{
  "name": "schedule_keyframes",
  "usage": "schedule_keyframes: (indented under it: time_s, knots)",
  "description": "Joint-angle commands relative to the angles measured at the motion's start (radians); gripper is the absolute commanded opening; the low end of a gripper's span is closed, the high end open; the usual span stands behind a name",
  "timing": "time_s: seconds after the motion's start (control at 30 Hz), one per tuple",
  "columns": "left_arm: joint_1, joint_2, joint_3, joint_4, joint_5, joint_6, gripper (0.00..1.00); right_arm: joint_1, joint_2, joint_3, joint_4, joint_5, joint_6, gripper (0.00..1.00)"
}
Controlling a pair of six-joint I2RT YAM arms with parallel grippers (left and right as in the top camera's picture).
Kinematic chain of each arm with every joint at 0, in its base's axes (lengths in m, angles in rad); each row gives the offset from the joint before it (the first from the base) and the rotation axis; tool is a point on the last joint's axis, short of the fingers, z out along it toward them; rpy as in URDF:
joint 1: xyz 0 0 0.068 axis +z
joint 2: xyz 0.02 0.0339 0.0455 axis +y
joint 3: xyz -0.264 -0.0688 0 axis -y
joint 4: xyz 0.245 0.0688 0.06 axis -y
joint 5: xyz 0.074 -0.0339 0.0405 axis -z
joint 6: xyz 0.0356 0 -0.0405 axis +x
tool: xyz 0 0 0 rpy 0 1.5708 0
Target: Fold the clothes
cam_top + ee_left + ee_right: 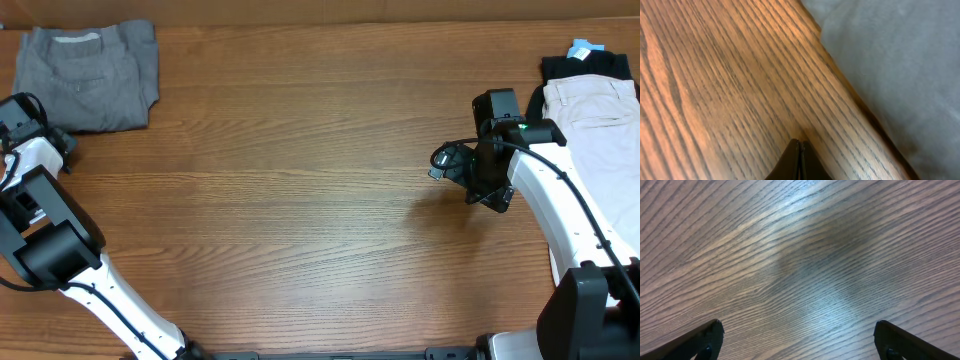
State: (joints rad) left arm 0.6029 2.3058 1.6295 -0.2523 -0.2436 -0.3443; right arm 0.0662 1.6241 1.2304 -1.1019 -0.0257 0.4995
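My left hand is staying... no: my left hand is sitting pinched tight, finger against finger, and it is gripping no cloth. It is hovering low over the bare wood of the table, just beside the shorts and off their near edge, close to their left corner. In my left wrist view the shorts are filling the upper right as a soft grey sheet; their edge is running diagonally past my fingertips, near them but apart, with a strip of wood grain showing between. From overhead the shorts are lying flat as a compact, roughly square grey bundle, with a paler strip and stitched seams showing on top. My right hand is spreading wide, its two dark fingers showing at the opposite bottom corners of my right wrist view, and it is facing nothing but wood grain and its own faint shadow. That hand is hanging well apart from the shorts, far across the table to their right and a little nearer to me. Farther from the shorts again, a beige garment is lying on a black garment, with a blue tag peeking out at their far edge.
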Motion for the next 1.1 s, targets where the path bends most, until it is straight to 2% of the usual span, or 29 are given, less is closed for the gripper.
schedule_keyframes:
  time_s: [0.0,0.13,0.33,0.47,0.67,0.77,0.83,0.87,0.97,1.07]
  knots:
    - [-0.025,-0.119,0.006,-0.008,-0.008,0.027,0.04,-0.004,-0.012,0.029,0.000,0.006,-0.002,1.00]
    - [-0.048,-0.243,0.006,-0.037,0.101,0.027,0.04,-0.004,-0.012,0.029,0.000,0.006,-0.002,1.00]
    - [-0.085,-0.478,0.006,-0.120,0.427,0.026,0.04,-0.004,-0.012,0.029,-0.001,0.039,-0.030,1.00]
    - [-0.125,-0.620,0.006,-0.165,0.552,0.022,0.04,-0.004,-0.012,0.029,0.011,0.074,-0.043,1.00]
    - [-0.237,-0.789,0.006,-0.243,0.577,0.007,0.05,-0.004,-0.012,0.029,0.092,0.064,-0.041,1.00]
    - [-0.296,-0.852,0.006,-0.304,0.577,0.007,0.14,-0.004,-0.012,0.029,0.110,-0.020,-0.032,1.00]
    - [-0.327,-0.880,0.006,-0.350,0.578,0.007,0.17,-0.004,-0.014,0.031,0.111,-0.118,-0.032,1.00]
    - [-0.342,-0.892,0.006,-0.376,0.578,0.007,0.22,-0.008,-0.016,0.039,0.116,-0.178,-0.035,1.00]
    - [-0.386,-0.911,0.006,-0.451,0.578,0.007,0.46,-0.012,-0.029,0.072,0.107,-0.266,-0.063,1.00]
    - [-0.418,-0.912,0.006,-0.496,0.578,0.007,0.91,-0.011,-0.079,0.119,0.077,-0.260,-0.063,1.00]
